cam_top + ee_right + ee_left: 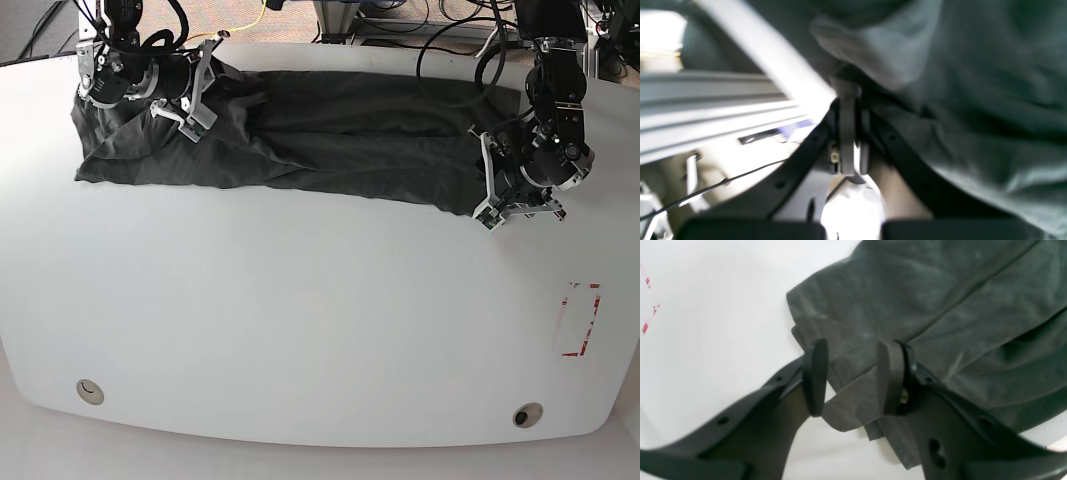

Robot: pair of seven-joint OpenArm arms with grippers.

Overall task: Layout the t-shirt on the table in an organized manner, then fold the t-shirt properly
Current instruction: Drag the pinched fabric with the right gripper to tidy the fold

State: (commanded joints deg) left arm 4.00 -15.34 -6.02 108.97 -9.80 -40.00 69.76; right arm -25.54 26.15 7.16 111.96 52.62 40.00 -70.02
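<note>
T-shirt (pixel 350 110) runs long axis left-right across top of base view, left gripper (pixel 851 376) spread open over right end, right gripper (pixel 855 100) seemingly pinching cloth upper left.

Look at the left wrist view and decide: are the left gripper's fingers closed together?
No, the left gripper has a gap between its fingers, with the t-shirt visible through it.

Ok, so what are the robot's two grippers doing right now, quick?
Left gripper: open, over the shirt, holding nothing.
Right gripper: closed, seemingly on a bit of the shirt.
</note>
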